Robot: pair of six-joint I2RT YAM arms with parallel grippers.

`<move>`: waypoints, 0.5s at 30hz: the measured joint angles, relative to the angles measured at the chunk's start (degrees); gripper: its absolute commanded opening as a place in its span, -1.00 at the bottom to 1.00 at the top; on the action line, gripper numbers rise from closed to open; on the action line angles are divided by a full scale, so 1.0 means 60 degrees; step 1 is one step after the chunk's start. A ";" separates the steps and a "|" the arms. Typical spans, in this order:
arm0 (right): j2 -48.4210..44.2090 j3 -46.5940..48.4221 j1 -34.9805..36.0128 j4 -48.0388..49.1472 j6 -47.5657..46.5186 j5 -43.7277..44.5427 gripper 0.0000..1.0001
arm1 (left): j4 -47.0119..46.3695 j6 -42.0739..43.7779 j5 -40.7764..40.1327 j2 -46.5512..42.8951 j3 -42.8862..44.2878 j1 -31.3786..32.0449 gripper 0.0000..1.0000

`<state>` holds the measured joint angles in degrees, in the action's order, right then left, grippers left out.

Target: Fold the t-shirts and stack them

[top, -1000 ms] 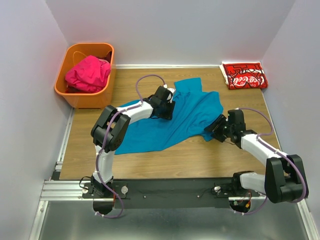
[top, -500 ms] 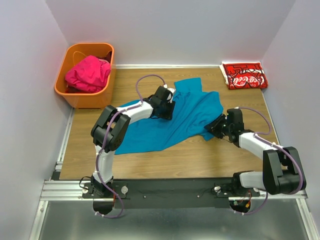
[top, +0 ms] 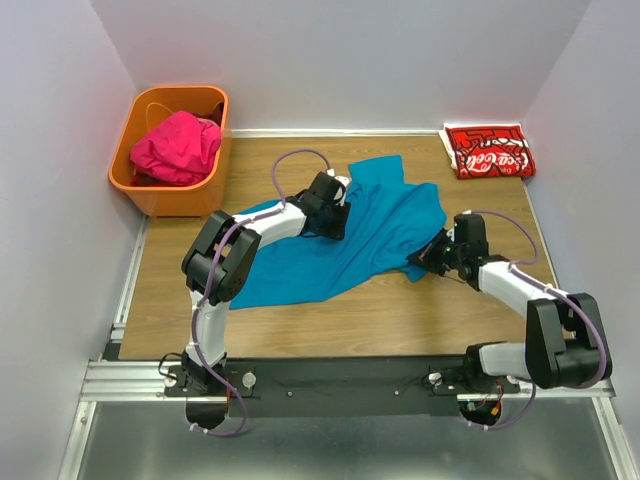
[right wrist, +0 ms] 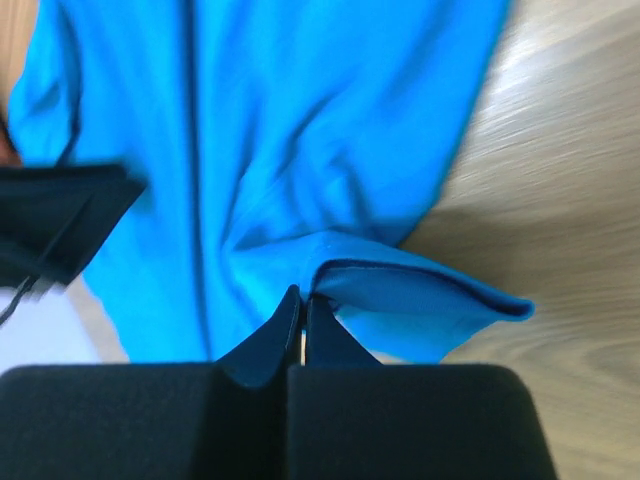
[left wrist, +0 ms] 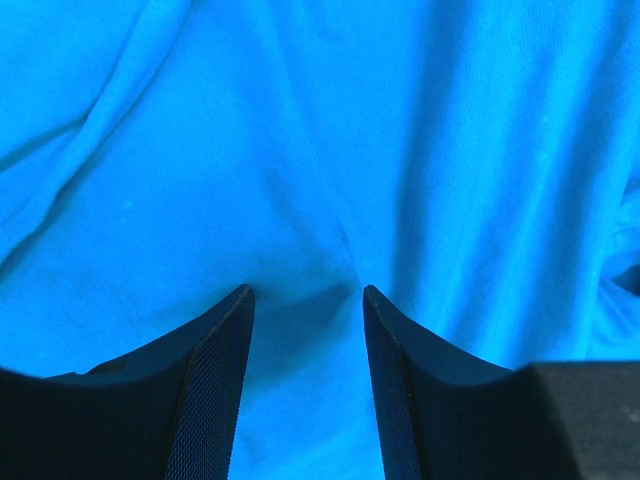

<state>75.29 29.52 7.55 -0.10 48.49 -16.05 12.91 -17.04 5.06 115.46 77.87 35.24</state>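
Across the middle of the desk [top: 400, 320] the blue shirt [top: 300, 270] lies spread and rumpled, not yet folded. The right tool [right wrist: 302, 305], clenched on its right hem, has crept slightly inward, barely shifting the cloth, so the fold looks only just begun. The left tool [left wrist: 305, 300] stands released, pressing the fabric. The red shirt [top: 488, 152] lies folded far right; the pink shirt [top: 178, 146] waits in the basket [top: 150, 195].

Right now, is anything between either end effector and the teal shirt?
Nothing visible. The left end effector is open, tips right against the teal shirt; only cloth shows between them. The right end effector is shut on that shirt's folded edge.
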 measured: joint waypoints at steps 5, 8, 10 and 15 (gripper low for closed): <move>-0.0401 0.0645 0.0000 -0.1417 -0.0714 -0.1337 -0.99 | 0.0000 0.0018 -0.0029 0.0000 0.0000 0.0000 0.11; -0.0419 0.0681 0.0000 -0.2444 -0.1402 -0.2433 -0.98 | 0.0000 0.0022 -0.0069 0.0007 0.0004 0.0000 0.11; -0.0284 0.0583 0.0011 -0.3158 -0.1963 -0.3162 -0.97 | 0.0004 0.0022 -0.0087 0.0015 0.0007 0.0000 0.11; 0.0229 0.0317 0.0634 -0.5133 -0.3457 -0.4273 -0.54 | 0.0004 0.0044 -0.0113 0.0109 0.0124 0.0000 0.11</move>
<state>76.66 31.42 11.35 -30.89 27.75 -41.69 12.93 -16.78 4.38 116.11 78.61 35.24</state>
